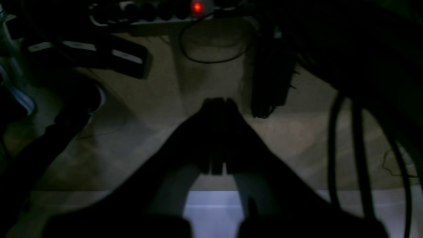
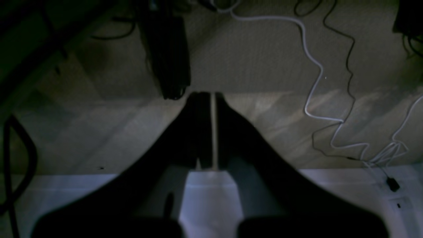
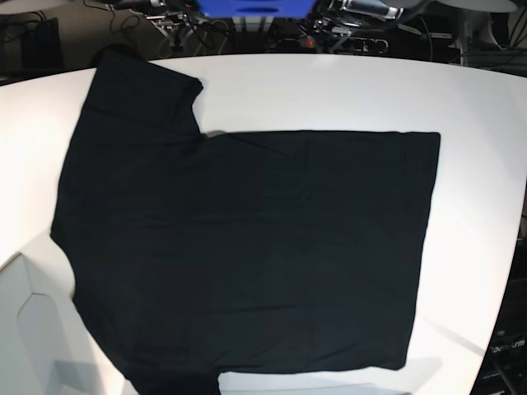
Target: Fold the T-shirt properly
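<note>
Table: white top (image 3: 329, 90), round-edged, with cables and gear along its far edge in the base view.
T-shirt: we see the T-shirt (image 3: 247, 247) spread flat and unfolded on the table, plain black side up, one sleeve (image 3: 140, 90) reaching toward the far left, hem toward the right.
Left gripper: our left gripper (image 1: 219, 100) shows in its wrist view with the jaws pressed together, nothing between them, over a dim floor (image 1: 148, 132).
Right gripper: our right gripper (image 2: 206, 96) has its jaws all but touching, a thin sliver of light between, holding nothing.
Floor clutter: a power strip with a red light (image 1: 197, 7) on the left view; a white cable (image 2: 314, 82) snaking across the right view.
Arms: both appear at the far edge in the base view; both wrist views are dark, so we probably look under the table edge.
</note>
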Robot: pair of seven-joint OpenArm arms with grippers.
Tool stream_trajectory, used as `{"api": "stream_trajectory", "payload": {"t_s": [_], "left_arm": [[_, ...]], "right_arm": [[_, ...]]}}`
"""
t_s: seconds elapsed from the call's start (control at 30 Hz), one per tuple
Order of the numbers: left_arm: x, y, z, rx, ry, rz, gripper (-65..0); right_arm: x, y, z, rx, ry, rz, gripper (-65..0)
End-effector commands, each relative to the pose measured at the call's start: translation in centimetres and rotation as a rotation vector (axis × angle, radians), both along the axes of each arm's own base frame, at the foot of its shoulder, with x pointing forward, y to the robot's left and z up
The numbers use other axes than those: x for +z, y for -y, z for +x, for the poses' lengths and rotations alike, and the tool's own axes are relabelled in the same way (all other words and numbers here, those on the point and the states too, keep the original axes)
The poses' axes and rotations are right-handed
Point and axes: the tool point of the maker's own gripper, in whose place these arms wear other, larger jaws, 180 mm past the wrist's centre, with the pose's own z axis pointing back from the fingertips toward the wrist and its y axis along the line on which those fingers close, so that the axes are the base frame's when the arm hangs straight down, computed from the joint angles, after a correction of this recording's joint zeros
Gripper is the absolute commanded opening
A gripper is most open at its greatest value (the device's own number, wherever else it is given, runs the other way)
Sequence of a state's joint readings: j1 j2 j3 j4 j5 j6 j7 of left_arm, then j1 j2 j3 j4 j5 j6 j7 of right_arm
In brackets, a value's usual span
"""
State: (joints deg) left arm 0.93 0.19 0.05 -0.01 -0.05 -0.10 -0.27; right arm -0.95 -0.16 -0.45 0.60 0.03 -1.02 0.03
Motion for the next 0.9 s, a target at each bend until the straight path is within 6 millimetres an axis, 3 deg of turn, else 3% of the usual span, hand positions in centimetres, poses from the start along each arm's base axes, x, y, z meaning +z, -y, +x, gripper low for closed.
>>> {"api": "stream_trajectory", "payload": {"t_s": [0.0,0.87], "left_arm": [[0.0,-0.3,0.1,-0.002,0.004,0.008,-64.7],[0.1,-0.5,-2.4,-0.005,-0.041,0.006,-64.9]], "right_arm": [[0.1,-0.5,-1.2,0.0,-0.019,0.024,-65.0],[0.2,-0.5,-2.8,0.001,-0.047,0.024,-65.0]]}}
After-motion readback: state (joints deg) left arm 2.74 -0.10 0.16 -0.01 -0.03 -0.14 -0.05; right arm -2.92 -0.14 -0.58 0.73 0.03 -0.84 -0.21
